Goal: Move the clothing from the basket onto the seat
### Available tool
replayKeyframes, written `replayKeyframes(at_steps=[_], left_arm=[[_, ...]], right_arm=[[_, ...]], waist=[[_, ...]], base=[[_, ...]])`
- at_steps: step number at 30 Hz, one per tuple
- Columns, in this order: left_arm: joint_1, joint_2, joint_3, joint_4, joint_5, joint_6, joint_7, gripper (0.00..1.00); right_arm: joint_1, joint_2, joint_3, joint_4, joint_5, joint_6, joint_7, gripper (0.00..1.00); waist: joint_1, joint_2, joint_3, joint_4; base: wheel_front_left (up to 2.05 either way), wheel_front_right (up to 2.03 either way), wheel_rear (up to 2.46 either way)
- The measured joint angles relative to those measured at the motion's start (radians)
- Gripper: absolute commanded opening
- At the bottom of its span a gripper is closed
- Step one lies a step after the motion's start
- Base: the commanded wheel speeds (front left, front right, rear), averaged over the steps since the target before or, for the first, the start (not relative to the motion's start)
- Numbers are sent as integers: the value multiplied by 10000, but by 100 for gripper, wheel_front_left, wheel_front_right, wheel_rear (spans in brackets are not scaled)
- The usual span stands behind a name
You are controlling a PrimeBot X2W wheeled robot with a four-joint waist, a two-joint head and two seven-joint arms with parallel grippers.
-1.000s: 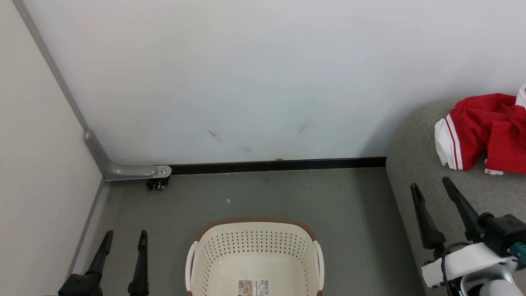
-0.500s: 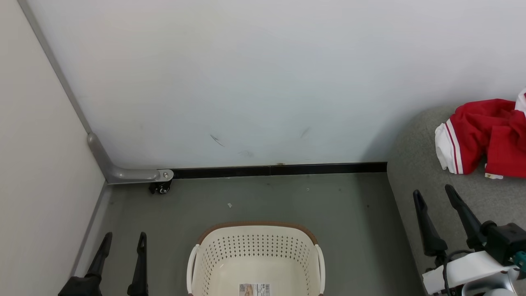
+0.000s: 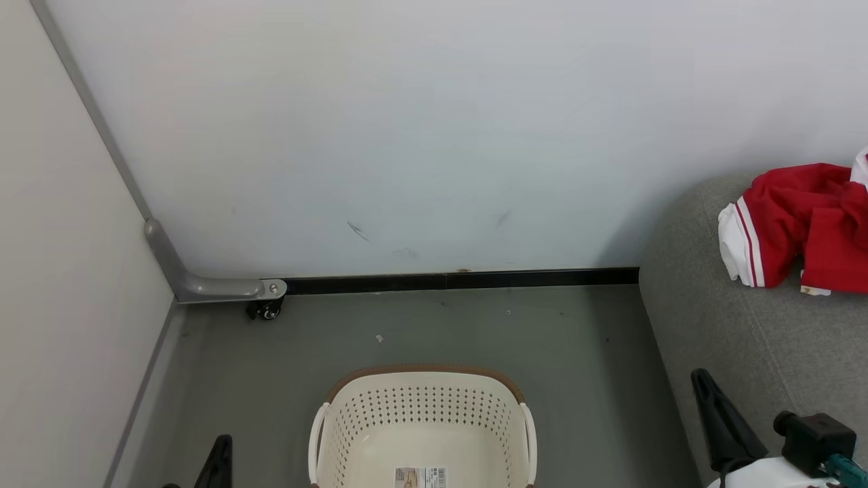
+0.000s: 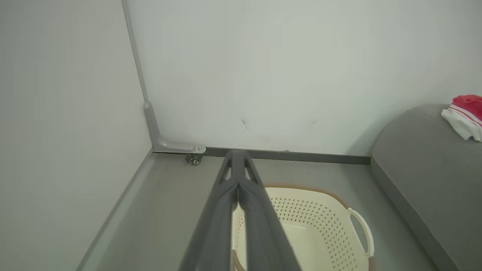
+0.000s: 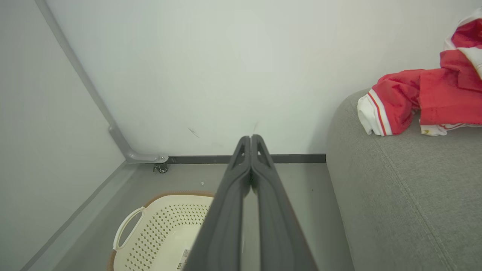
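Observation:
The red clothing [image 3: 807,220] with white stripes lies bunched on the grey seat [image 3: 759,339] at the right; it also shows as clothing [image 5: 418,96] on the seat [image 5: 406,203] and as clothing [image 4: 467,116] far right. The cream basket [image 3: 420,423] stands on the floor at bottom centre, its visible inside bare but for a label. My left gripper [image 4: 236,153] is shut with nothing in it, left of the basket [image 4: 320,226]; its tip [image 3: 220,451] peeks in at the lower left. My right gripper [image 5: 250,138] is shut on nothing, low beside the seat's front [image 3: 702,383].
A white wall [image 3: 407,135] closes the back, with a black skirting strip [image 3: 461,278]. A pale panel [image 3: 61,271] with a grey bracket and a small caster [image 3: 264,310] bounds the left. Grey floor [image 3: 576,352] runs between basket and seat.
Both grippers have gone from open to shut and dropped toward the bottom edge of the head view. Basket and clothing have stayed where they were.

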Motion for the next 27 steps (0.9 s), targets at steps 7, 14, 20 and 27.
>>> replayKeyframes(at_steps=[7, 14, 20, 27], left_arm=[[-33, -15, 151, 130, -1055, -163, 301, 0], [-229, -109, 328, 203, -2102, -380, 571, 0], [-241, -148, 479, 259, -2869, -506, 755, 0], [-462, -169, 631, 316, -3754, -608, 1083, 0]], right_arm=[[-54, 10, -201, 190, 1032, 0, 291, 0], [-224, 42, -226, 341, 2569, 0, 652, 0], [-249, 69, -259, 391, 3425, 0, 907, 0], [-276, 90, -362, 464, 4460, 0, 1187, 0]], waist=[[0, 0, 18, -13], [9, 0, 57, -71], [53, 0, 77, -129], [120, 0, 67, -181]], base=[[0, 0, 0], [0, 0, 0], [0, 0, 0], [0, 0, 0]])
